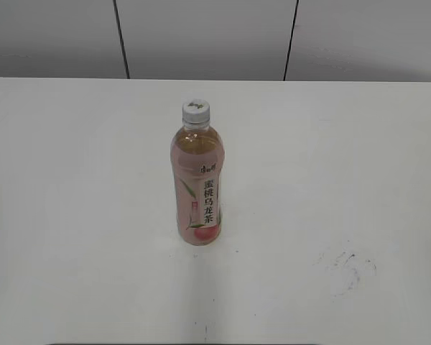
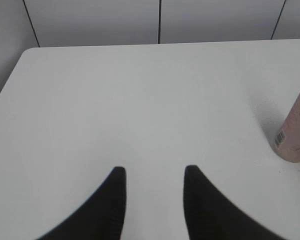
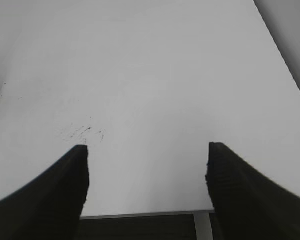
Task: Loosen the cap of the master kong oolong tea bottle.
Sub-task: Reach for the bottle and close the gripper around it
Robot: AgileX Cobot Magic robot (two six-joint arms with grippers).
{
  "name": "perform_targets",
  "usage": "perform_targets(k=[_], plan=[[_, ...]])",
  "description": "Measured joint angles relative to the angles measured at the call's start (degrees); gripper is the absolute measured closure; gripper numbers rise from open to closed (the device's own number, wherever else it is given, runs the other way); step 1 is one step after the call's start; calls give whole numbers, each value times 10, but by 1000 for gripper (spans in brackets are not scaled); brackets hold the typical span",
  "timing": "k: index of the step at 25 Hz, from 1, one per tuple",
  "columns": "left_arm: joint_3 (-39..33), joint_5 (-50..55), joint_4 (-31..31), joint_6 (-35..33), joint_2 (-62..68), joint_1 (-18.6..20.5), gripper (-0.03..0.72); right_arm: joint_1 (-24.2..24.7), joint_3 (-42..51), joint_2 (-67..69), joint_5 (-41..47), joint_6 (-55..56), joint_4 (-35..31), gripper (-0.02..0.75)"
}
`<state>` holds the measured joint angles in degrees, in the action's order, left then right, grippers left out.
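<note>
Stood upright near the middle of the white counter [image 1: 72,215] in the exterior view: the master kong oolong tea bottle [image 1: 197,180], clear plastic, amber tea inside, pink label with a peach picture low down and vertical black characters on a white strip. Topped by the cap [image 1: 196,109], white, ribbed at the side, a small dark mark on its top, seated on the neck. Nothing touching bottle or cap. Neither arm visible in that view.

To the right of the bottle and nearer the camera, well apart from it, dark scuff marks [image 1: 348,267] on the counter surface. Behind the counter, a pale grey wall [image 1: 201,36] split by dark vertical seams.

From the left wrist view: left gripper [image 2: 155,172] hung above bare counter, its two black fingers [image 2: 115,200] parted with a clear gap, holding nothing. Bottle's lower part showed at the far right edge [image 2: 296,135], cut off by the frame, a barcode on its label, well apart from the fingers.

From the right wrist view: right gripper [image 3: 147,150] spread wide, its black ribbed fingers [image 3: 230,185] far apart with nothing between them. Hovered over the counter's near edge, a dark gap visible below it. Same scuff marks [image 3: 82,132] lay just ahead of the left-hand finger. Bottle not clearly seen in that view.
</note>
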<state>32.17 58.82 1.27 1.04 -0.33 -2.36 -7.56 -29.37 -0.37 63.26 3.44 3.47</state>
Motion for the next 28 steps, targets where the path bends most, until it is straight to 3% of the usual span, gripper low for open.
perform_targets(k=[28], plan=[[0,0,0,0,0,0,449,0,0,0,0,0,0,183]])
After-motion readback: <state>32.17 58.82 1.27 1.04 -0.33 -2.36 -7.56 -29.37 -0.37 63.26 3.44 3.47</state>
